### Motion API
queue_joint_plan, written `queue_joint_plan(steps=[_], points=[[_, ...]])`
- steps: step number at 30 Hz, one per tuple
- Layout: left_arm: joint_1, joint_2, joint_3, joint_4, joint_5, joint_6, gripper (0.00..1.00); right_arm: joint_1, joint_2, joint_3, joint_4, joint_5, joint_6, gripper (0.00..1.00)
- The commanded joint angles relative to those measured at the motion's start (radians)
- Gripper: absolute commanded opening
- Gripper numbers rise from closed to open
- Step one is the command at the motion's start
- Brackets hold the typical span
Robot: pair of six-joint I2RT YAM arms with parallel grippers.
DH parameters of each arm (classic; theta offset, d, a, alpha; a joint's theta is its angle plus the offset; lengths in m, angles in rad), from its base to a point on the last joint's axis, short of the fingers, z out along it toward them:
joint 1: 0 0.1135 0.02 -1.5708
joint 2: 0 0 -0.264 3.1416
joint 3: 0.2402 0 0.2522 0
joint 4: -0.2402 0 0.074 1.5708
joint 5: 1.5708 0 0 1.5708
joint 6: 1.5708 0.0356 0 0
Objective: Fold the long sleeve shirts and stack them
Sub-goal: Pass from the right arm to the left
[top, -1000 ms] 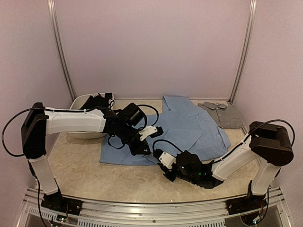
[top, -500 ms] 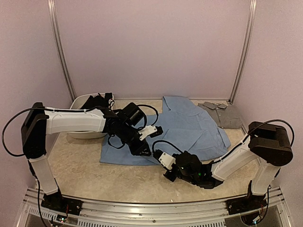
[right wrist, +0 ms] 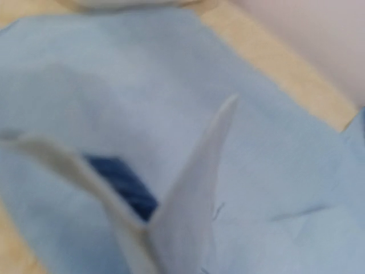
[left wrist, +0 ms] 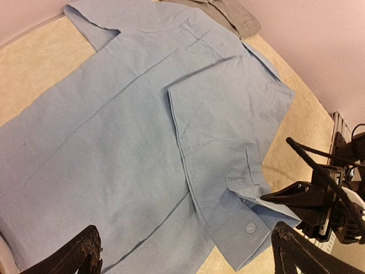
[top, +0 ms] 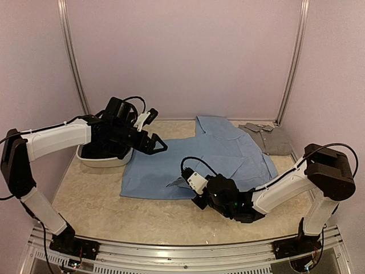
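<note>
From my station I see the light blue shirt (top: 222, 151) spread flat over the middle of the surface (top: 91, 205), its collar end toward 3 o'clock and its hem toward 8 o'clock. In the left wrist view one sleeve lies folded across the body, with its buttoned cuff (left wrist: 246, 227) at the shirt's near edge.

My left pincer (top: 153, 140) hangs in the air above the shirt's 10 o'clock corner with its fingers spread wide and nothing between them. Below it in its own view there is mostly blue cloth. Its arm reaches across the white tub (top: 100, 160), which sits at 10 o'clock on the surface.

My right pincer (top: 191, 185) is low at the shirt's 6 o'clock edge. It is closed tight on a pinch of the blue cloth, which rises in a small ridge just at its 9 o'clock side. Its own camera is blurred, showing little beyond blue fabric close up.

The grey shirt (top: 271, 137) lies folded at 2 o'clock, touching the blue one's far corner.
</note>
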Motion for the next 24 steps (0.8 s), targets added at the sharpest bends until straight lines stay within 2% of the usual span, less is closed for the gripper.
queue_joint_plan(steps=[1,6,13,24], points=[[0.038,-0.074,-0.029,0.062,0.108,-0.186,0.98,0.013,-0.027,0.079,-0.02,0.129,-0.026,0.0],[0.04,-0.142,-0.052,0.101,0.016,-0.331,0.97,0.013,0.029,0.156,0.012,0.248,-0.073,0.0],[0.033,-0.18,-0.173,0.257,0.057,-0.553,0.94,0.025,0.121,0.213,0.041,0.362,-0.067,0.0],[0.008,-0.191,-0.339,0.419,0.119,-0.882,0.89,0.059,0.202,0.204,0.035,0.381,0.007,0.0]])
